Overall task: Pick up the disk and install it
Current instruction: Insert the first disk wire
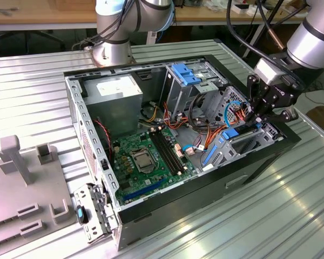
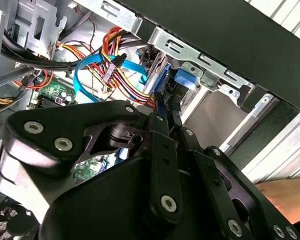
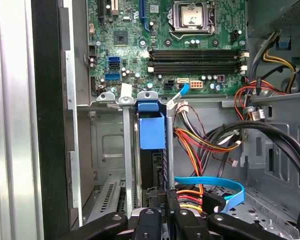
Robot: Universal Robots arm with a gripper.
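Note:
The disk (image 3: 152, 131) stands on edge in the drive bay at the end of the open computer case (image 1: 270, 154) on the exterior view's right. I see it edge-on, with its blue plastic rail (image 2: 184, 80) toward the bay frame. In the exterior view its blue rail (image 1: 230, 133) shows just below the fingers. My gripper (image 1: 257, 116) hangs over that bay, and its black fingers (image 2: 160, 131) are drawn close together on the disk's near edge. In the first wrist view the gripper (image 3: 165, 200) sits directly in front of the disk.
Red, yellow and orange wires and a blue data cable (image 3: 210, 181) crowd the space beside the bay. The motherboard (image 1: 146, 156) lies on the case floor, with a grey power-supply box (image 1: 116, 89) and a blue latch (image 1: 186, 73) behind it. A grey fixture (image 1: 21, 183) sits on the ribbed table.

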